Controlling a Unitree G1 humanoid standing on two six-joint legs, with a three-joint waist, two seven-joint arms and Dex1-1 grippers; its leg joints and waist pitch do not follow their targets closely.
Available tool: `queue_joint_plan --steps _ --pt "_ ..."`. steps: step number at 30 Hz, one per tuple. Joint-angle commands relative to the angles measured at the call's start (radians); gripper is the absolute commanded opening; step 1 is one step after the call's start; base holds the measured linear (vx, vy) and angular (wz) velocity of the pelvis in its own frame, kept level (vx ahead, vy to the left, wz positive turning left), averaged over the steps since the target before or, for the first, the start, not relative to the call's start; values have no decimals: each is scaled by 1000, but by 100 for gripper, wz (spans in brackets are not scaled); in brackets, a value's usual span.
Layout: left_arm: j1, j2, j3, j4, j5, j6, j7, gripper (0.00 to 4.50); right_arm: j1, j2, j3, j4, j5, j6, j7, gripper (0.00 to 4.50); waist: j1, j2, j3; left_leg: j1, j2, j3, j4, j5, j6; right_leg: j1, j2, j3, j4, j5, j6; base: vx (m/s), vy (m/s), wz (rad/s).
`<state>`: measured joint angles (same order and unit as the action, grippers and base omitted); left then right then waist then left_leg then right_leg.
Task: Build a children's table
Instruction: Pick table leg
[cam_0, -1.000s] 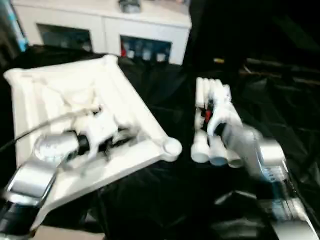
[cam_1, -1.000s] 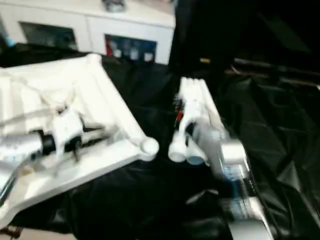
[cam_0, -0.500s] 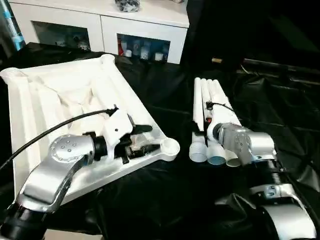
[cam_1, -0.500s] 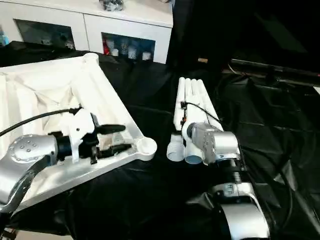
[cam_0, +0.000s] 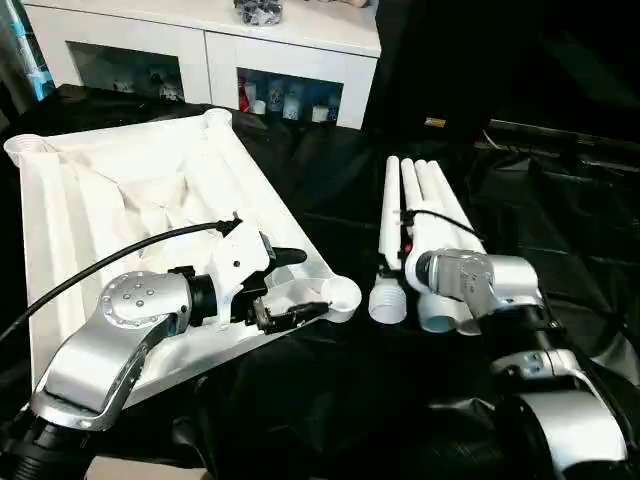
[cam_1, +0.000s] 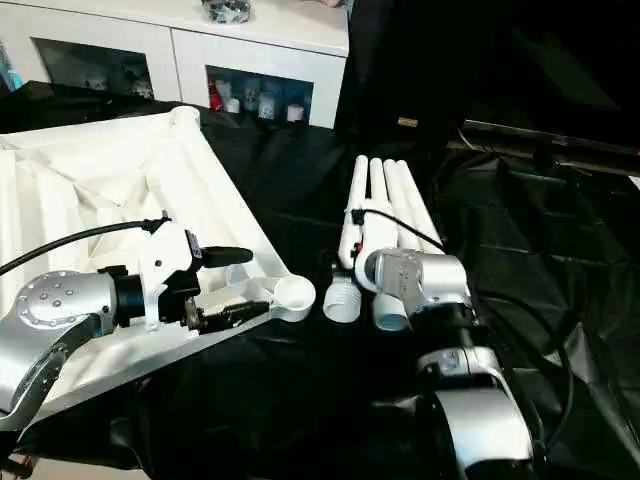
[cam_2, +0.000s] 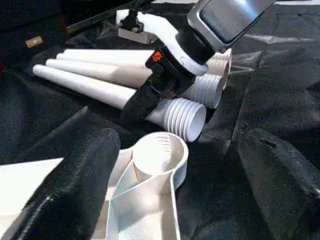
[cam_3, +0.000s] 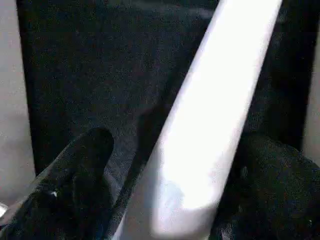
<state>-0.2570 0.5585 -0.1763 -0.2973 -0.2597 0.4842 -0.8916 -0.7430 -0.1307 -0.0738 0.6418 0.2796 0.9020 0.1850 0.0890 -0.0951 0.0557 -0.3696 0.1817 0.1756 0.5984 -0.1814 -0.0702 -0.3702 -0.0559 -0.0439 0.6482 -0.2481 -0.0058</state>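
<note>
The white table top (cam_0: 130, 190) lies upside down on the left, ribbed underside up. My left gripper (cam_0: 300, 287) is open, one finger on each side of the near rim just behind the round corner socket (cam_2: 159, 155). The white tapered legs (cam_0: 430, 200) lie side by side on the black cloth to the right. My right gripper (cam_3: 175, 150) is open around the leftmost leg (cam_0: 389, 230). That leg's ribbed end (cam_2: 185, 117) lies angled away from the others, close to the socket. The right gripper's black finger (cam_2: 142, 102) rests on this leg.
A white cabinet with glass doors (cam_0: 200, 50) stands behind the table top. Crumpled black cloth (cam_0: 330, 400) covers the work surface. A dark bar (cam_0: 560, 135) runs across the back right. A black cable (cam_0: 120, 260) loops over my left forearm.
My left gripper has moved forward along the rim toward the corner socket. The right wrist has shifted left, and the leftmost leg's ribbed end has swung away from the bundle toward the socket.
</note>
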Motion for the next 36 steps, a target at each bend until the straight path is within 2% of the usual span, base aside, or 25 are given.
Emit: queue_joint_plan --steps 1,3,5,8,10,17,18,19,23,25,32,33,34,35,36 --pt "2 6 -18 -28 -3 10 -3 450 -20 -12 -26 30 1 20 3 431 0 11 -62 19 45 -8 -73 -55 -64 35 -77 48 -60 61 -155 0 0 0" --pt "2 7 -19 -29 -4 12 -2 450 -26 -13 -27 50 -3 23 1 431 -2 11 -61 19 45 -8 -73 -60 -68 33 -76 48 -61 57 -156 0 0 0" --pt "2 12 -22 -34 -4 20 -4 450 -36 -16 -28 80 -9 28 -3 397 -2 11 -61 20 45 -8 -73 -68 -72 32 -77 48 -61 45 -155 0 0 0" --pt "1 14 -24 -35 -4 22 -6 450 -38 -17 -31 88 -9 30 -5 383 -1 12 -61 20 46 -8 -73 -71 -75 32 -78 48 -61 42 -152 0 0 0" --pt "-1 17 -29 -33 -4 29 -11 450 -45 -18 -37 106 -7 28 -8 355 -2 11 -61 20 46 -8 -73 -65 -76 33 -76 48 -60 57 -153 0 0 0" --pt "-10 17 -32 -22 -3 42 -10 450 -62 -16 -67 132 4 22 -23 299 -2 12 -62 20 46 -8 -73 -68 -78 34 -76 47 -60 62 -158 0 0 0" --pt "-13 15 -29 -19 -4 42 -7 450 -65 -17 -73 136 3 13 -31 286 -1 18 -62 21 46 -8 -73 -75 -81 32 -77 47 -60 55 -158 0 0 0" --pt "-14 14 -27 -16 -4 42 -5 450 -66 -17 -76 137 4 10 -34 286 -2 16 -62 21 45 -7 -73 -79 -82 32 -76 47 -61 52 -158 0 0 0" --pt "-35 3 -12 22 -1 26 14 450 -73 -14 -119 141 15 -13 -61 247 -1 18 -62 23 45 -8 -73 -88 -93 32 -75 48 -61 52 -156 0 0 0" --pt "-39 2 -10 30 -1 23 14 450 -73 -14 -125 141 18 -13 -61 223 -3 20 -65 20 44 -9 -72 -72 -92 35 -74 47 -58 84 -156 0 0 0" --pt "-65 -24 12 56 -11 16 33 450 -70 -14 -151 130 28 -15 -77 191 -3 23 -66 22 43 -8 -71 -70 -88 36 -73 46 -58 112 -169 0 0 0" --pt "-75 -33 19 66 -12 18 44 450 -69 -13 -157 118 33 -20 -78 189 -2 27 -66 24 44 -8 -71 -78 -91 35 -73 46 -58 107 -170 0 0 0" --pt "-75 -33 19 66 -12 18 44 450 -69 -13 -157 118 33 -20 -78 189 -2 26 -65 23 44 -8 -71 -80 -92 35 -74 46 -58 107 -171 0 0 0" --pt "-103 -65 35 105 -14 22 82 450 -63 -8 -172 79 50 -37 -63 189 -2 32 -66 22 44 -10 -72 -83 -94 36 -74 46 -57 103 -171 0 0 0" --pt "-111 -74 39 116 -14 23 92 450 -62 -7 -176 69 55 -42 -59 188 -4 29 -63 22 44 -7 -72 -91 -95 35 -73 48 -60 102 -171 0 0 0"
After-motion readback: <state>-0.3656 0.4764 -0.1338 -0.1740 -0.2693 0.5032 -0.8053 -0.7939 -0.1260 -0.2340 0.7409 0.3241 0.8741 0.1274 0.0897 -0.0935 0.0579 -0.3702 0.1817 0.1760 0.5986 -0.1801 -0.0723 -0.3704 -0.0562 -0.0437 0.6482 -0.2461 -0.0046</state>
